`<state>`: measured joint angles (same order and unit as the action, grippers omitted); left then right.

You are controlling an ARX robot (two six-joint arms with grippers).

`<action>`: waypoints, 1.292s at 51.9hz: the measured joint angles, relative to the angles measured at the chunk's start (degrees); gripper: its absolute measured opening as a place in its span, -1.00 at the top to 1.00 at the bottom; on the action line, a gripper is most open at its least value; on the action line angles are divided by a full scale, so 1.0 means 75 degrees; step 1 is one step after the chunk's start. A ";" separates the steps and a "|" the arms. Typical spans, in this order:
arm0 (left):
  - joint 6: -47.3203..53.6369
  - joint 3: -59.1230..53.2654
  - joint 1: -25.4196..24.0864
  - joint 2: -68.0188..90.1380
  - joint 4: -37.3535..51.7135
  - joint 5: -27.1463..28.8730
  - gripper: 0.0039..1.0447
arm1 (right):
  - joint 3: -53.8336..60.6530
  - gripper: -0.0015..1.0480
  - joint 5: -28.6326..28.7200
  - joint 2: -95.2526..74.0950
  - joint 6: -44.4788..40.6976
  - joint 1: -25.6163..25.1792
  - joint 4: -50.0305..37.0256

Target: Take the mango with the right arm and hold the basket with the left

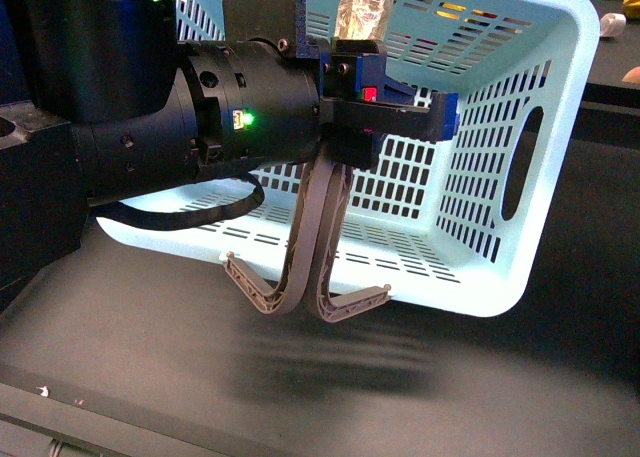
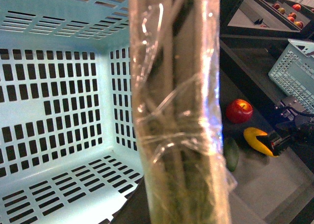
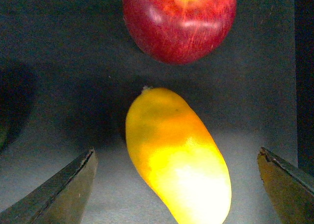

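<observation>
The pale turquoise basket (image 1: 500, 177) hangs tilted above the dark table, two grey-brown gripper fingers drooping below it. My left gripper (image 1: 385, 107) is shut on the basket's taped handle. In the left wrist view the taped handle (image 2: 176, 111) fills the middle, with the basket's slotted inside (image 2: 59, 87) behind it. The yellow-orange mango (image 3: 176, 155) lies on the dark surface between the wide-apart fingers (image 3: 64, 194) of my right gripper (image 3: 176, 153), which is open and not touching it. The left wrist view shows the mango (image 2: 255, 138) with the right gripper (image 2: 282, 140) at its end.
A red apple (image 3: 179, 18) lies just beyond the mango, and shows as the apple (image 2: 239, 110) from the left wrist. A dark green fruit (image 2: 230, 153) sits beside them. Further off stand a second turquoise basket (image 2: 294, 67) and a bin of small fruit (image 2: 287, 11).
</observation>
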<state>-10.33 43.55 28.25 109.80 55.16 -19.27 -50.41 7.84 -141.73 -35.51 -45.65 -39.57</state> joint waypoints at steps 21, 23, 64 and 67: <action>0.0000 0.0000 0.0000 0.0000 0.0000 0.0000 0.84 | -0.0743 -0.85 -0.0265 -0.0930 -0.0364 -0.0393 0.0361; 0.0000 0.0000 0.0000 0.0000 0.0000 0.0000 0.84 | -0.0801 -0.85 -0.0268 -0.0997 -0.0367 -0.0405 0.0379; 0.0000 0.0000 0.0000 0.0000 0.0000 0.0003 0.84 | -0.1361 -0.51 -0.0641 -0.1463 -0.0219 -0.0105 0.0484; -0.0003 0.0000 0.0000 0.0000 0.0000 0.0003 0.84 | -0.1352 -0.44 -0.0638 -0.1466 -0.0219 -0.0111 0.0469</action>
<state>-10.35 43.55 28.25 109.80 55.16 -19.25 -60.55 3.05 -152.73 -37.15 -46.48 -36.05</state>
